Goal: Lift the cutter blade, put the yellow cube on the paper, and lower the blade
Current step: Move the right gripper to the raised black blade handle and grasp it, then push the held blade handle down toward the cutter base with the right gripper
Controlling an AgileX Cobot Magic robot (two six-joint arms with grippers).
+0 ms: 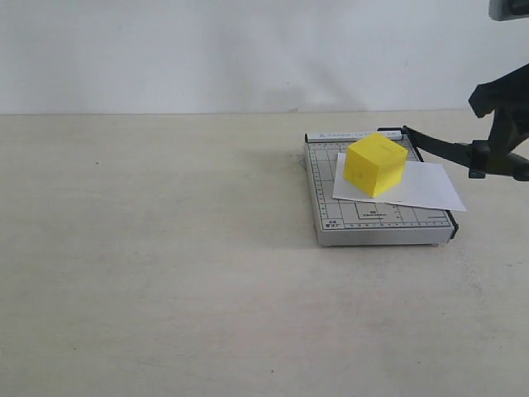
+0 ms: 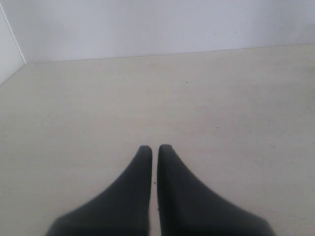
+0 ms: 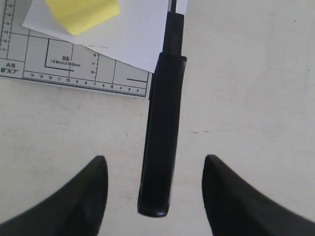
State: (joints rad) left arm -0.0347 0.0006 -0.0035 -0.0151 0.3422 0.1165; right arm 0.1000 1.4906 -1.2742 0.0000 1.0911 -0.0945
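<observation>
The yellow cube (image 1: pixel 376 165) sits on the white paper (image 1: pixel 430 188), which lies skewed on the grey gridded trimmer base (image 1: pixel 372 219). The cutter blade (image 1: pixel 438 147) slants up from its hinge at the base's far corner, out to the right, lifted off the base. My right gripper (image 1: pixel 496 161) is at the blade's handle end. In the right wrist view its fingers stand part open on either side of the thick black handle (image 3: pixel 160 147) without touching it; the right gripper (image 3: pixel 155 159) straddles the handle's tip. My left gripper (image 2: pixel 155 147) is shut over bare table, holding nothing.
The pale table (image 1: pixel 165 273) stretches left of and in front of the trimmer. A white wall (image 1: pixel 248 50) backs the table. In the right wrist view the cube's corner (image 3: pixel 83 12) and the paper (image 3: pixel 133 34) lie beyond the handle on the base (image 3: pixel 59 59).
</observation>
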